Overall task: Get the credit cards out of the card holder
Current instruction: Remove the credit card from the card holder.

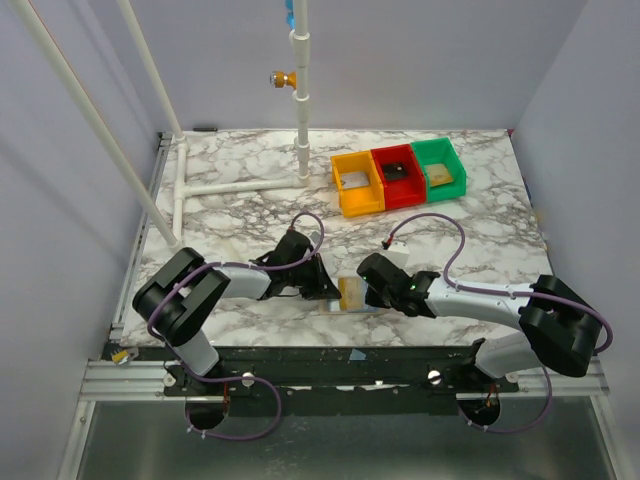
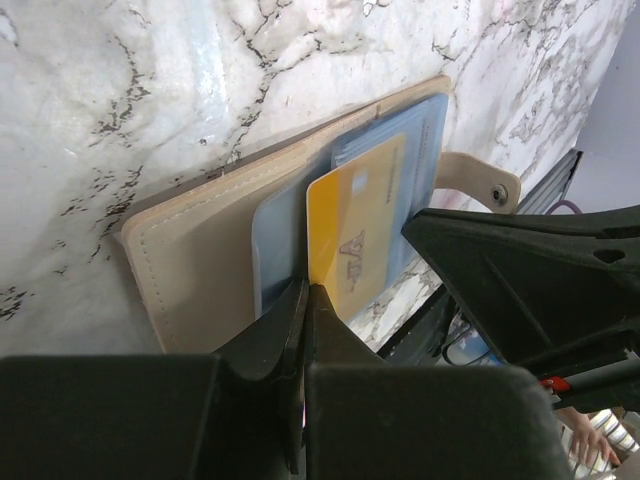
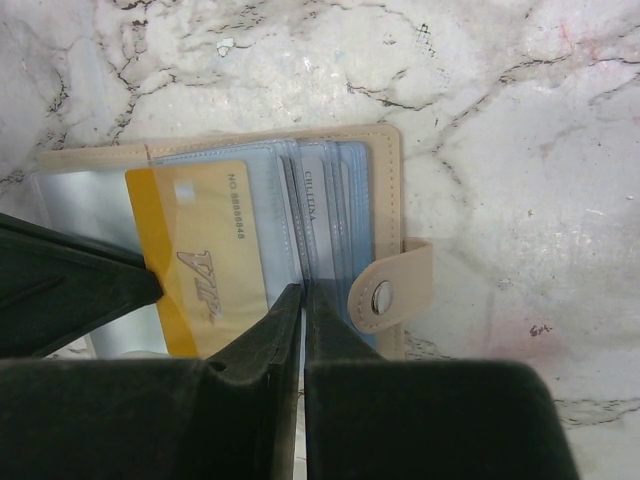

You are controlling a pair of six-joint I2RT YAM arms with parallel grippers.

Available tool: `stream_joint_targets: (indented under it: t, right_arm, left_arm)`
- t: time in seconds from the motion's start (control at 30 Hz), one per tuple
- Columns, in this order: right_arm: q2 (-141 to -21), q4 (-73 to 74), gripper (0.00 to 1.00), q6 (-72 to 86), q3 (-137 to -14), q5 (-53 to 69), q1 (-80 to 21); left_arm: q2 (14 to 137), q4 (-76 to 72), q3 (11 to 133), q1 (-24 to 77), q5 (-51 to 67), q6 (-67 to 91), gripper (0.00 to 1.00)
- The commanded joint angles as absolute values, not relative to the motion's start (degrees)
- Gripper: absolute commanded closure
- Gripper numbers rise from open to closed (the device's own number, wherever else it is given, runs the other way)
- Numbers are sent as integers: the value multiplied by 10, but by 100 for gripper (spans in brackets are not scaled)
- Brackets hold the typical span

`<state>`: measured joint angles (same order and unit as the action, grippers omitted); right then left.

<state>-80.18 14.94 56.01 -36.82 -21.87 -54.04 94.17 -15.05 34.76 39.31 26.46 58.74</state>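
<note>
The card holder (image 1: 352,295) lies open near the table's front edge, a beige cover (image 2: 200,270) with several clear blue sleeves (image 3: 320,200) and a snap tab (image 3: 385,295). A yellow card (image 2: 355,230) sticks partway out of a sleeve towards the left. My left gripper (image 2: 306,290) is shut on that card's corner. My right gripper (image 3: 303,290) is shut on the edges of the sleeves beside the yellow card (image 3: 200,250), pinning the holder (image 3: 385,180). From above, the left gripper (image 1: 330,290) and the right gripper (image 1: 372,290) meet over the holder.
Yellow (image 1: 358,182), red (image 1: 398,175) and green (image 1: 438,167) bins stand in a row at the back right, each with something small inside. A white pipe frame (image 1: 240,185) rises at the back left. The table's front edge runs just below the holder.
</note>
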Motion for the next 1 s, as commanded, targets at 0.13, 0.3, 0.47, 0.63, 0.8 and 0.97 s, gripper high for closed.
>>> stream_joint_targets:
  t: [0.13,0.3,0.47,0.63,0.8,0.97]
  right_arm:
    - [-832,217,94,563,-333,-233,-541]
    - [-831,217,94,563,-334,-234,-541]
    - [-829,218,94,564,-334,-234,-541]
    - [-825,218,94,563,-333,-235,-541]
    - [-822,217,94,562,-338,-233,-541]
    - [-809,218,94,558,-346,-232,-541]
  left_arm:
    - [912,-123,338,379,250,563,100]
    - [898,-114,334,372,248,554,100]
    - [884,-105,330,365,249,543,100]
    - [866,-93,323,358,246,532,100]
    - [849,-87,321,357,247,525,100]
    - [836,-74,326,357,247,519,100]
